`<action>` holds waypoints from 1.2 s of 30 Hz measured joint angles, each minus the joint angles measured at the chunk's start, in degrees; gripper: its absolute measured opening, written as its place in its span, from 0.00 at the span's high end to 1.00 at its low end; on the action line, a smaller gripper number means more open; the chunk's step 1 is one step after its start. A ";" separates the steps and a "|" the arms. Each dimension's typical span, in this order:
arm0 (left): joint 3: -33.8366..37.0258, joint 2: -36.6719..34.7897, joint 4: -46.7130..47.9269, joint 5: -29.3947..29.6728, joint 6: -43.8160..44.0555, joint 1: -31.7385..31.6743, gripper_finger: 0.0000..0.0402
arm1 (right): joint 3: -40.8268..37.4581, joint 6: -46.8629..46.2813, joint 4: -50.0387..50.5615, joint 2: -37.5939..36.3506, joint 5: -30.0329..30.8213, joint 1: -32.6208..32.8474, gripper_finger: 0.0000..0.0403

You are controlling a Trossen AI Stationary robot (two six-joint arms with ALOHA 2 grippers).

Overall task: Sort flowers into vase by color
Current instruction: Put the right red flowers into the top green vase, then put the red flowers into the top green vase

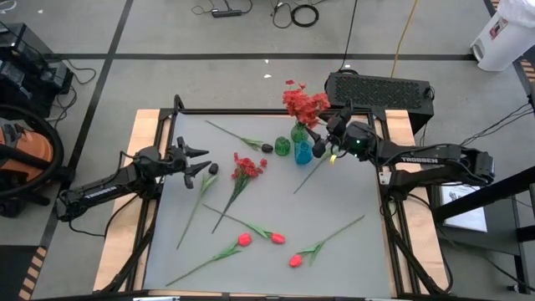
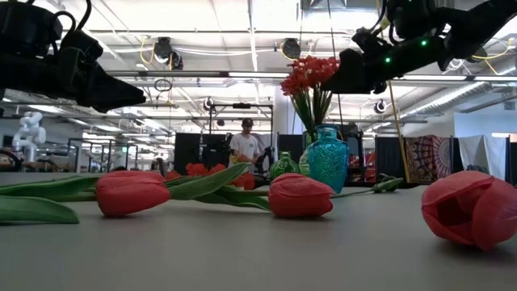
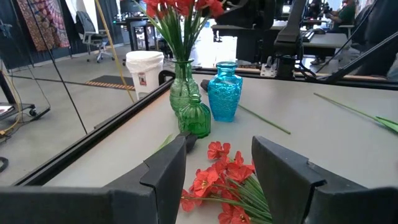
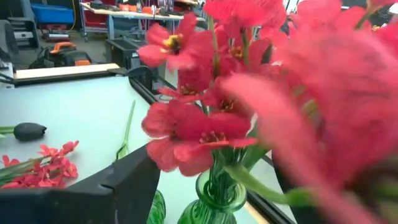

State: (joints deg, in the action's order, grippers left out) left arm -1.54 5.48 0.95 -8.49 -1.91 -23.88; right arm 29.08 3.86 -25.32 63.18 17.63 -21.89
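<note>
Right hand [image 1: 328, 136] released beside red blossoms [image 1: 304, 104] in green vase [image 1: 298, 132] near far tabletop edge, blue vase [image 1: 303, 152] touching, left hand [image 1: 201, 162] released near left edge, tulips [image 1: 259, 237] toward near edge.

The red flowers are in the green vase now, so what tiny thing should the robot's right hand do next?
Probably draw the right gripper back and away. Its fingers are open beside the bunch of red clustered blossoms, which already stands in the tall green glass vase, so nothing there needs holding; more flowers lie on the table.
</note>
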 joint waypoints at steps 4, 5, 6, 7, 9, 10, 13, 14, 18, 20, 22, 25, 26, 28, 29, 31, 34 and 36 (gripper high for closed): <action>0.00 0.01 -0.02 0.00 0.00 0.02 0.52 | 0.00 0.07 0.01 0.00 0.00 0.00 0.26; 0.00 0.02 -0.01 0.00 0.01 0.01 0.52 | 0.00 0.11 0.12 0.00 0.00 0.00 0.26; 0.00 0.01 -0.01 0.00 0.01 0.01 0.52 | 0.00 0.17 0.37 0.00 0.00 0.00 0.26; 0.00 0.02 0.00 0.00 0.02 0.01 0.52 | 0.00 0.17 0.98 0.00 0.00 0.00 0.26; 0.00 0.02 0.00 0.00 0.02 0.02 0.52 | 0.00 0.21 2.74 0.00 0.19 0.00 0.26; 0.00 0.02 0.00 0.00 0.00 0.00 0.52 | 0.00 0.20 3.62 0.00 0.37 0.00 0.26; 0.00 0.01 -0.02 0.00 0.01 0.01 0.52 | 0.00 0.20 6.23 0.00 0.45 0.00 0.26; 0.00 0.02 -0.01 0.00 0.00 0.01 0.52 | 0.00 0.18 6.79 0.00 0.46 0.00 0.26; 0.00 0.00 0.00 0.00 0.02 0.00 0.52 | -0.01 0.66 8.04 -0.29 0.46 0.00 0.26; 0.00 0.02 -0.02 0.00 0.01 0.01 0.52 | -0.01 1.33 8.39 -1.16 0.46 0.00 0.26; 0.00 0.00 -0.01 0.00 0.00 0.01 0.52 | -0.02 1.38 10.04 -2.63 0.48 0.00 0.26; 0.00 0.00 0.00 0.00 0.00 0.00 0.52 | -0.02 1.11 14.78 -5.62 0.46 0.00 0.26; 0.00 0.00 -0.02 0.00 0.00 0.02 0.52 | -0.02 0.57 16.66 -6.74 0.47 0.00 0.26; 0.00 0.01 -0.02 0.00 0.02 0.02 0.52 | -0.01 -0.82 19.86 -8.92 0.45 0.00 0.26; 0.00 0.02 -0.02 0.00 0.00 0.01 0.52 | 0.00 -1.68 21.73 -10.10 0.38 0.00 0.26; 0.00 0.00 -0.01 0.00 0.02 0.01 0.52 | -0.01 -3.58 24.66 -12.22 0.17 0.00 0.26; 0.00 0.02 -0.02 0.00 0.00 0.00 0.52 | -0.01 -6.75 29.43 -14.92 0.01 0.35 0.26; 0.00 0.01 -0.02 0.00 0.00 0.02 0.52 | -0.02 -9.17 32.53 -16.39 -0.58 0.94 0.26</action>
State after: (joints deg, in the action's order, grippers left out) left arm -1.54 5.48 0.93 -8.49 -1.91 -23.86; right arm 29.06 -5.32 7.21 46.79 17.05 -20.95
